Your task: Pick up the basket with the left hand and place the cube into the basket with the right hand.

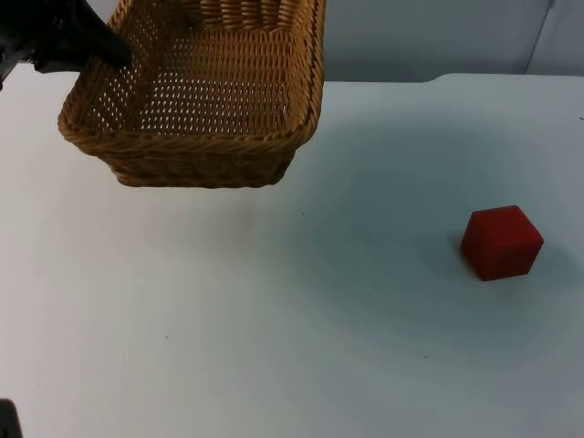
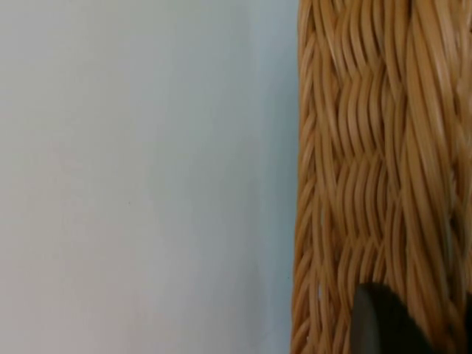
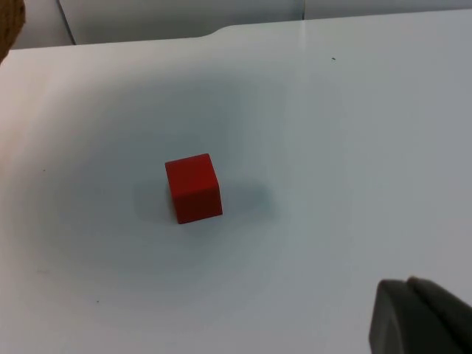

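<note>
Left gripper [image 1: 109, 50] clamped on wicker basket [image 1: 210, 137] rim at 10 o'clock. Red cube [image 1: 501, 242] lay on white table [image 1: 274, 319] at 4 o'clock, well apart. Right gripper [image 3: 420, 317]: closed, empty.

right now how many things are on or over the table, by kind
basket: 1, held at its rim by the left gripper
cube: 1, red, alone on the table
total: 2
</note>
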`<action>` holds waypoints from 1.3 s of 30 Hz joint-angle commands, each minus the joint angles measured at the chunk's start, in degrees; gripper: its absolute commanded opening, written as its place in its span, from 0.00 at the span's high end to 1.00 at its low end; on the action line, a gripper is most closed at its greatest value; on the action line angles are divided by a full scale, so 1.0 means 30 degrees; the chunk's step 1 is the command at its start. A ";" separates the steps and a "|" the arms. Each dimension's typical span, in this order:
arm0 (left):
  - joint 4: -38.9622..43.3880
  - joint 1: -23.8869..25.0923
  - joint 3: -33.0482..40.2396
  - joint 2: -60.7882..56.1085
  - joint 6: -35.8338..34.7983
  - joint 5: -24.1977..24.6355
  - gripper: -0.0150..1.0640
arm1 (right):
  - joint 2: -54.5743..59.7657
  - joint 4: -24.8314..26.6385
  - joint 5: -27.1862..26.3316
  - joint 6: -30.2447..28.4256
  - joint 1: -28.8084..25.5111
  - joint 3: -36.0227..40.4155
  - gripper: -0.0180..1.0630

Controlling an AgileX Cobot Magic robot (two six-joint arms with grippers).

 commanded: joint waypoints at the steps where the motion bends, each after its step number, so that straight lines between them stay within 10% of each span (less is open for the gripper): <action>1: -0.0626 -0.0016 -0.0201 -0.0331 -0.0023 0.0230 0.99 | -0.0059 0.0088 -0.0181 -0.0025 0.0005 0.0086 0.99; 39: -0.0939 -0.0016 -0.0201 -0.0331 -0.0023 0.0040 0.99 | 0.3874 -0.0080 -0.0363 -0.0110 0.0005 0.0016 0.99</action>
